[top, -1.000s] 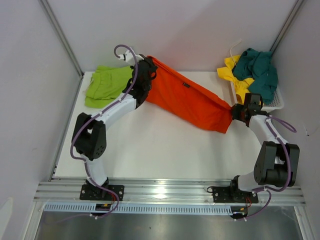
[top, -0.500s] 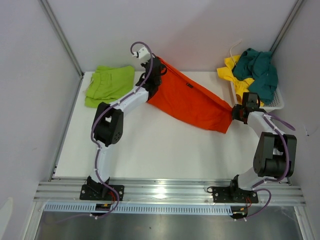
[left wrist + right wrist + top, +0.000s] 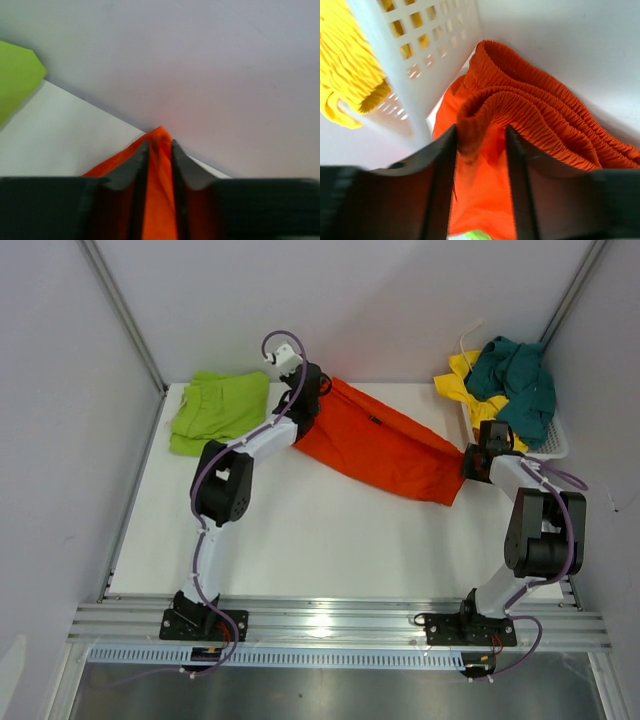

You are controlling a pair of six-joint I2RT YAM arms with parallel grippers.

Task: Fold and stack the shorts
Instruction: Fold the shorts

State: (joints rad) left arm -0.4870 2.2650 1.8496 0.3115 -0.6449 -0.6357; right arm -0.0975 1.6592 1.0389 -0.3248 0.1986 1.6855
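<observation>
— Starting with the left hand (image 3: 322,392): how wide?
— Narrow. Opened its fingers (image 3: 136,162) and let go of the orange shorts (image 3: 385,445), with cloth showing through the slit between them. Hung close to the back wall (image 3: 200,60), just right of the lime green shorts (image 3: 215,412).
— And the right hand (image 3: 470,462)?
— Stood wider, not gripping either. Had a thick bunch of gathered waistband loose between its fingers (image 3: 440,170), right beside the basket (image 3: 553,448).
— Textures and shapes, same order?
— Lime green pair: soft and matt, lay folded into a rough square at the far left corner of the surface (image 3: 300,530). Orange pair: smooth plain cloth, drawn out as a long slanting band from one hand to the other across the back of the surface. Elastic waistband puckered in fine ribs, seen up close from the right wrist.
— Containers?
— Only the one. White plastic, rectangular, walls pierced with rows of small square holes. Sat at the far right corner. Held the yellow shorts (image 3: 462,380), crumpled and spilling over the left rim, and the dark teal shorts (image 3: 520,380), heaped on top toward the right. Showed a white drawstring (image 3: 466,340) sticking up from the pile.
</observation>
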